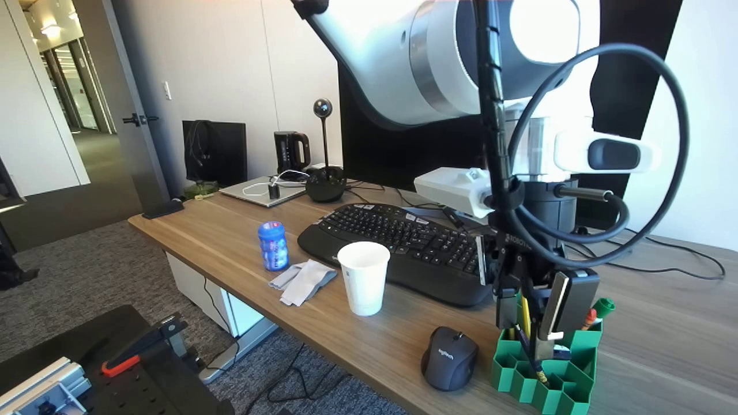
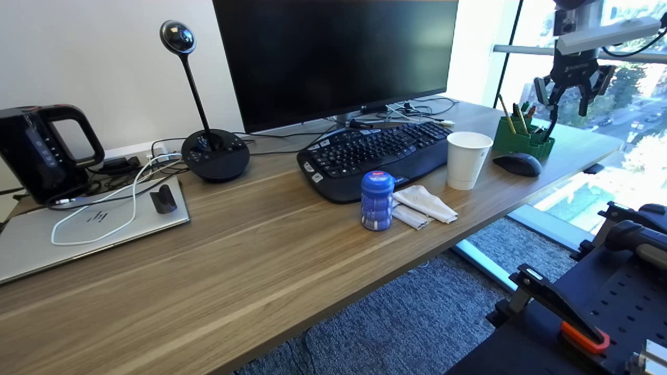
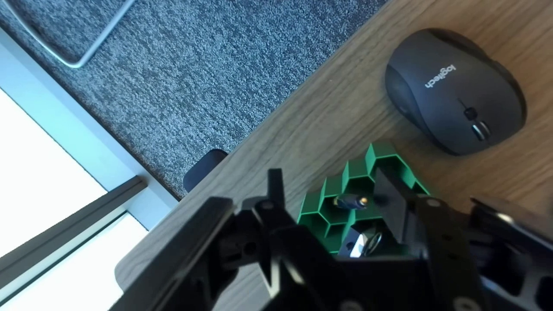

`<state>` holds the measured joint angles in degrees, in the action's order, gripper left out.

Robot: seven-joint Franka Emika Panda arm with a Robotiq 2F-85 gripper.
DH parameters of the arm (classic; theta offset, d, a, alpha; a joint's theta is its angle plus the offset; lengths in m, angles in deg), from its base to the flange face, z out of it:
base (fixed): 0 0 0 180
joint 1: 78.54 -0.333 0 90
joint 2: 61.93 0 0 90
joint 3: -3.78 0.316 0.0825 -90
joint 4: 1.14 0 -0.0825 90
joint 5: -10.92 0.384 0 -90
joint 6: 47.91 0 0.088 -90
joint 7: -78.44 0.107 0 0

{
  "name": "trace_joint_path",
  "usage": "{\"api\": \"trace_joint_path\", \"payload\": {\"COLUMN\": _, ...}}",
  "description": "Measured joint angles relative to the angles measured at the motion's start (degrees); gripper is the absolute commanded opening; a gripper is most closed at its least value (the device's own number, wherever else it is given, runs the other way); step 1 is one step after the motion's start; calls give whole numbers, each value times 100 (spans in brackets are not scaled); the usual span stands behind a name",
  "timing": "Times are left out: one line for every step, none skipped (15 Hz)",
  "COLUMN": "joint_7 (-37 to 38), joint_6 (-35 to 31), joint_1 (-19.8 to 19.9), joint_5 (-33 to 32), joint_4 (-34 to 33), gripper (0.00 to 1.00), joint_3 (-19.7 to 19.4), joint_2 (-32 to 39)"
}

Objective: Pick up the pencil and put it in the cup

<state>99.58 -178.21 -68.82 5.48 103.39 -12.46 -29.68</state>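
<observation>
The white cup (image 1: pixel 364 282) stands upright on the desk in front of the keyboard; it also shows in an exterior view (image 2: pixel 467 161) and is out of the wrist view. A dark pencil or pen (image 3: pixel 351 201) leans in a cell of the green holder (image 3: pixel 357 168); it also shows in an exterior view (image 2: pixel 550 126). A yellow pencil (image 2: pixel 505 113) stands in the same holder. My gripper (image 3: pixel 330 188) is open over the holder, fingers pointing down. The dark pencil's end lies between the fingers, nearer one finger; whether they touch I cannot tell.
A black mouse (image 1: pixel 450 357) sits beside the holder, and the keyboard (image 1: pixel 398 242) lies behind the cup. A blue can (image 2: pixel 377 200) and folded cloths (image 2: pixel 424 204) lie beyond the cup. A red-capped marker (image 1: pixel 589 319) and a green one (image 1: pixel 603 307) stand in the holder.
</observation>
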Motion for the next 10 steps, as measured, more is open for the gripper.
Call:
{"api": "trace_joint_path", "payload": {"joint_7": 3, "joint_6": -2, "joint_1": -8, "joint_5": 0, "joint_4": -5, "gripper": 20, "joint_3": 0, "joint_2": 1}}
{"api": "trace_joint_path", "payload": {"joint_7": 10, "joint_6": -2, "joint_1": -13, "joint_5": 0, "joint_4": -14, "gripper": 12, "joint_3": 0, "joint_2": 4}}
{"api": "trace_joint_path", "payload": {"joint_7": 25, "joint_6": -2, "joint_1": -17, "joint_5": 0, "joint_4": -29, "gripper": 5, "joint_3": 0, "joint_2": 12}}
{"api": "trace_joint_path", "payload": {"joint_7": 43, "joint_6": -2, "joint_1": -18, "joint_5": 0, "joint_4": -56, "gripper": 0, "joint_3": 0, "joint_2": 29}}
{"api": "trace_joint_path", "payload": {"joint_7": 56, "joint_6": -2, "joint_1": -18, "joint_5": 0, "joint_4": -83, "gripper": 0, "joint_3": 0, "joint_2": 53}}
{"api": "trace_joint_path", "payload": {"joint_7": 69, "joint_6": -2, "joint_1": -18, "joint_5": 0, "joint_4": -111, "gripper": 0, "joint_3": 0, "joint_2": 80}}
{"api": "trace_joint_path", "payload": {"joint_7": 83, "joint_6": -2, "joint_1": -19, "joint_5": 2, "joint_4": -140, "gripper": 2, "joint_3": 1, "joint_2": 104}}
{"api": "trace_joint_path", "payload": {"joint_7": 94, "joint_6": -2, "joint_1": -20, "joint_5": 2, "joint_4": -163, "gripper": 2, "joint_3": 1, "joint_2": 123}}
{"api": "trace_joint_path", "payload": {"joint_7": 101, "joint_6": -2, "joint_1": -20, "joint_5": 3, "joint_4": -185, "gripper": 2, "joint_3": 1, "joint_2": 134}}
{"api": "trace_joint_path", "payload": {"joint_7": 105, "joint_6": -2, "joint_1": -20, "joint_5": 3, "joint_4": -204, "gripper": 2, "joint_3": 1, "joint_2": 142}}
